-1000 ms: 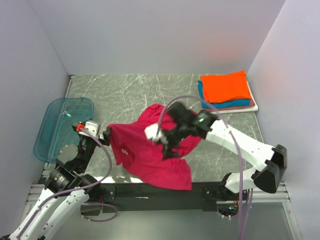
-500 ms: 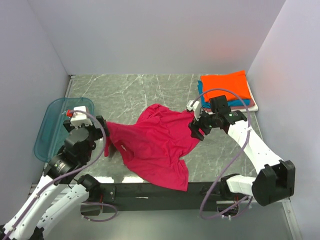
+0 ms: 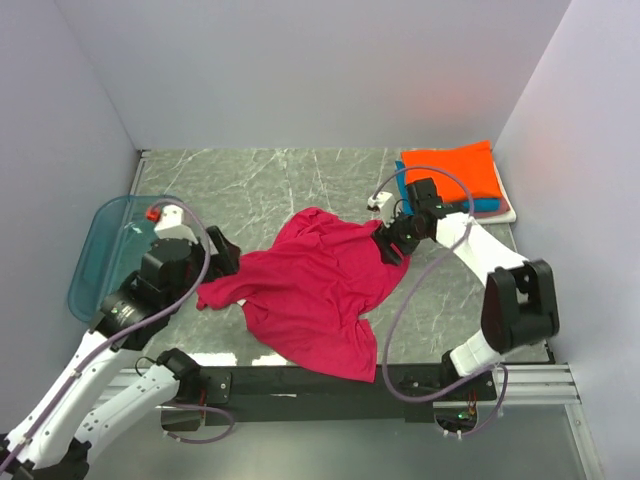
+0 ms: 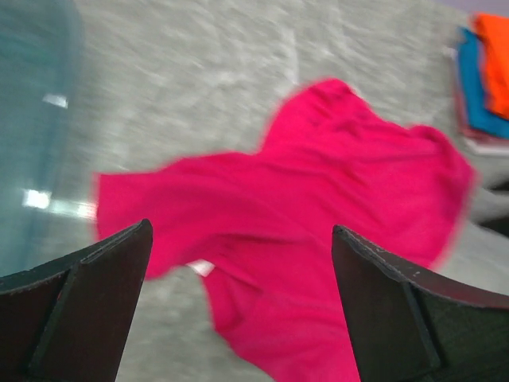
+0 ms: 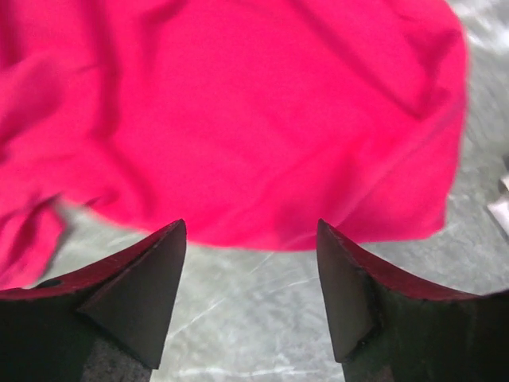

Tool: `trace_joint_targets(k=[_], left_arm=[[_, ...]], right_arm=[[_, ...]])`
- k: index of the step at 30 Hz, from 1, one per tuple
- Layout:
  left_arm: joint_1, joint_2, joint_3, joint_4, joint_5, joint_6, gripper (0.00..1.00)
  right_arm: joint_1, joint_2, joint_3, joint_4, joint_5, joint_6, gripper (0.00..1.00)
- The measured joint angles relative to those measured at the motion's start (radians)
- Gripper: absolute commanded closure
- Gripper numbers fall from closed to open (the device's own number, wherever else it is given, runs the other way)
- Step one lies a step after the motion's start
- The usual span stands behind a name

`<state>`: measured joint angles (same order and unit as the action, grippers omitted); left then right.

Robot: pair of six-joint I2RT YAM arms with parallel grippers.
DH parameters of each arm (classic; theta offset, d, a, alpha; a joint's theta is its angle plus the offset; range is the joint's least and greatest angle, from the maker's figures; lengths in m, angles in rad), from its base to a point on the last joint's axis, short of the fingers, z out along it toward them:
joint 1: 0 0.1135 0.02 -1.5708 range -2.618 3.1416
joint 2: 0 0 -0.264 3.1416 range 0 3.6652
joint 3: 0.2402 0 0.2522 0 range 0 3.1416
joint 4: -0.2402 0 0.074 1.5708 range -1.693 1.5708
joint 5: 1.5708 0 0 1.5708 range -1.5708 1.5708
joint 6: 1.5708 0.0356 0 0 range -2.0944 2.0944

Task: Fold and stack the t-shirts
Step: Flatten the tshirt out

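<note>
The magenta-red t-shirt (image 3: 315, 290) lies spread and rumpled on the grey marble table, its lower part reaching the front edge. My left gripper (image 3: 222, 262) is open and empty above the shirt's left sleeve; the shirt fills the middle of the left wrist view (image 4: 318, 215). My right gripper (image 3: 388, 243) is open and empty at the shirt's right edge; the right wrist view shows the shirt's hem (image 5: 262, 119) just past my fingertips. A stack of folded t-shirts (image 3: 452, 180), orange on top of teal-blue, pinkish and white, sits at the back right, also in the left wrist view (image 4: 485, 72).
A translucent blue plastic tray (image 3: 108, 262) lies at the left edge of the table, partly under my left arm, and shows in the left wrist view (image 4: 32, 127). Grey walls close in the table on three sides.
The shirt's left sleeve has dropped flatter onto the table. The left gripper is still near its earlier place; the right gripper drew back toward the shirt's right edge.
</note>
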<state>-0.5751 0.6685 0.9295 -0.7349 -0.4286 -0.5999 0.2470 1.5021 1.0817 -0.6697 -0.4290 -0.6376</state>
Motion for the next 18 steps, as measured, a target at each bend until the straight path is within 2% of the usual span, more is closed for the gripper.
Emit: trace_joint_targets(k=[1, 2, 3, 4, 7, 9, 13, 15, 18], left_arm=[[0.000, -0.013, -0.027, 0.021, 0.051, -0.020, 0.08], [0.002, -0.016, -0.061, 0.053, 0.114, -0.040, 0.08], [0.003, -0.016, -0.106, 0.113, 0.186, -0.053, 0.07], [0.003, -0.011, -0.146, 0.148, 0.248, -0.063, 0.01], [-0.010, 0.002, -0.330, 0.330, 0.499, -0.118, 0.01], [-0.066, 0.026, -0.420, 0.394, 0.588, -0.151, 0.00], [-0.277, 0.115, -0.452, 0.497, 0.630, -0.179, 0.03], [-0.386, 0.189, -0.432, 0.556, 0.597, -0.178, 0.04], [-0.551, 0.384, -0.362, 0.621, 0.518, -0.160, 0.08]], right_arm=[[-0.006, 0.031, 0.005, 0.023, 0.026, 0.026, 0.28], [-0.013, 0.053, 0.005, 0.042, 0.051, 0.051, 0.28], [-0.022, 0.072, 0.005, 0.051, 0.082, 0.075, 0.29], [-0.030, 0.082, 0.005, 0.059, 0.106, 0.093, 0.30], [-0.075, 0.101, 0.010, 0.083, 0.169, 0.147, 0.33], [-0.104, 0.123, 0.029, 0.090, 0.200, 0.177, 0.34], [-0.146, 0.177, 0.068, 0.097, 0.227, 0.217, 0.36], [-0.145, 0.200, 0.076, 0.096, 0.225, 0.233, 0.36], [-0.145, 0.214, 0.077, 0.087, 0.219, 0.249, 0.37]])
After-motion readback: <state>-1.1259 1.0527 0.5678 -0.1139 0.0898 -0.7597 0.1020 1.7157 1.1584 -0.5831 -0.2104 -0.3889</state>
